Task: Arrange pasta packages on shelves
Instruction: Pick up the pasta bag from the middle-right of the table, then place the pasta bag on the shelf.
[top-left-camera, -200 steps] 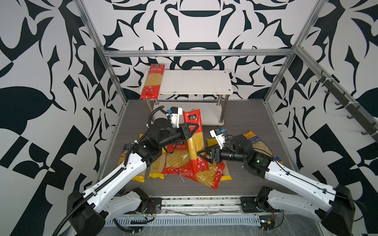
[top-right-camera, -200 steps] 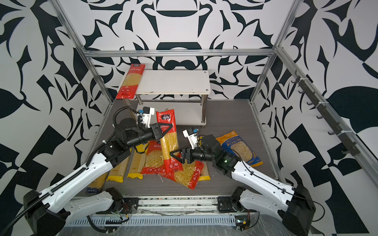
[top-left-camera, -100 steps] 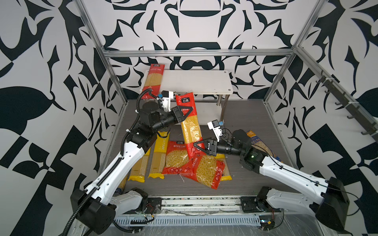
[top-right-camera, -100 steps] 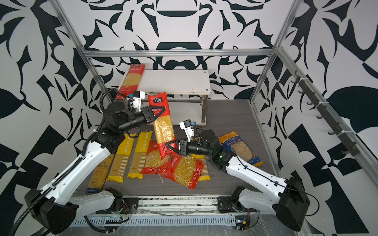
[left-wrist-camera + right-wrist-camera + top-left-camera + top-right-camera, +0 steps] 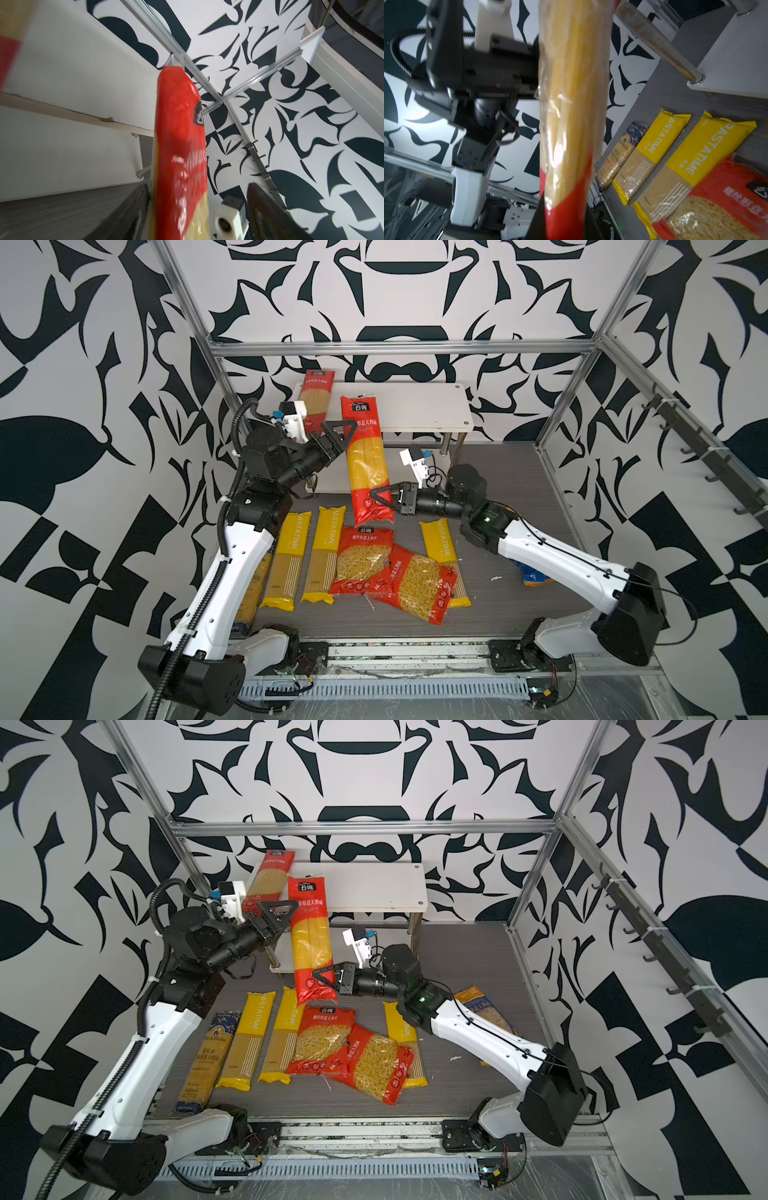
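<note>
Walls [image 5: 415, 290]: black leaf pattern on white
Desk [image 5: 519, 472]: dark grey, fine streaks
Shelves [image 5: 415, 406]: white boards
Spaghetti pack [image 5: 365, 456], 12 o'clock of fusilli bags [image 5: 365, 560]: red ends, yellow strands
Fusilli bags: red
PASTATIME packs [image 5: 291, 556]: yellow tops

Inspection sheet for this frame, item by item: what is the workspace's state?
Surface: grey wood-grain tabletop.
Job's things: held red spaghetti pack near upright in the air; second red spaghetti pack on the rack's top board; PASTATIME packs, fusilli bags and others lie on the tabletop.
Clutter: small white scrap.
Grippers: left gripper open around the held pack; right gripper shut on its lower end.
Cables: black conduit along the left arm.
Surroundings: aluminium frame, patterned walls.
</note>
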`<act>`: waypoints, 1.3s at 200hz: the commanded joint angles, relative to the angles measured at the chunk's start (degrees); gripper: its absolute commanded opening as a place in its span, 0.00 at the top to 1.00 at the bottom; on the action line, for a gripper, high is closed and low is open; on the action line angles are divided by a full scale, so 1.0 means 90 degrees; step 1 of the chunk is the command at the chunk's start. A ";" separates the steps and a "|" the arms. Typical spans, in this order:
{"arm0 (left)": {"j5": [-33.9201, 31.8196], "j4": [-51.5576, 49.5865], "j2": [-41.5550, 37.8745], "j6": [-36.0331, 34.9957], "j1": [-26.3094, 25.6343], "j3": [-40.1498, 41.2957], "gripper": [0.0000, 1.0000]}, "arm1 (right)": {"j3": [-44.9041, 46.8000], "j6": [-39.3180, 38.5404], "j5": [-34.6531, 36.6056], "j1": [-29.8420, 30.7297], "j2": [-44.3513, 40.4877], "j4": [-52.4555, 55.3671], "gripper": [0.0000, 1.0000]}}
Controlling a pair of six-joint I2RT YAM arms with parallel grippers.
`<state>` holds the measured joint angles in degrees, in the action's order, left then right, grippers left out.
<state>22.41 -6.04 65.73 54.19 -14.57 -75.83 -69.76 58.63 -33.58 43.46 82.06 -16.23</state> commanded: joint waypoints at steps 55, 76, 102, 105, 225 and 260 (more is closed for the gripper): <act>-0.1179 -0.1340 -0.1198 -0.0504 0.0183 0.0084 0.19 | -0.3278 0.1115 0.0795 -0.0374 0.1765 -0.0073 0.97; -0.1217 -0.1253 -0.1315 -0.0507 0.0186 0.0301 0.18 | -0.4133 0.1204 0.0777 -0.0422 0.2360 0.0329 0.95; -0.0962 -0.0900 -0.1292 -0.0208 0.0184 0.0694 0.18 | -0.5029 0.1288 0.0724 -0.0435 0.2945 0.0692 0.83; -0.0937 -0.0870 -0.1283 -0.0169 0.0183 0.0730 0.18 | -0.5122 0.1288 0.0708 -0.0435 0.3003 0.0750 0.81; -0.1149 -0.0685 -0.1179 -0.0457 0.0201 0.1101 0.19 | -0.4161 0.0788 0.0689 -0.0315 0.2375 0.1829 0.46; -0.1231 -0.0733 -0.1176 -0.0538 0.0231 0.1050 0.19 | -0.4468 0.0390 0.1019 -0.0070 0.2565 0.2500 0.45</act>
<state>12.64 -12.60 55.88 50.94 -12.95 -66.28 -107.02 65.80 -26.68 41.06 105.93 3.53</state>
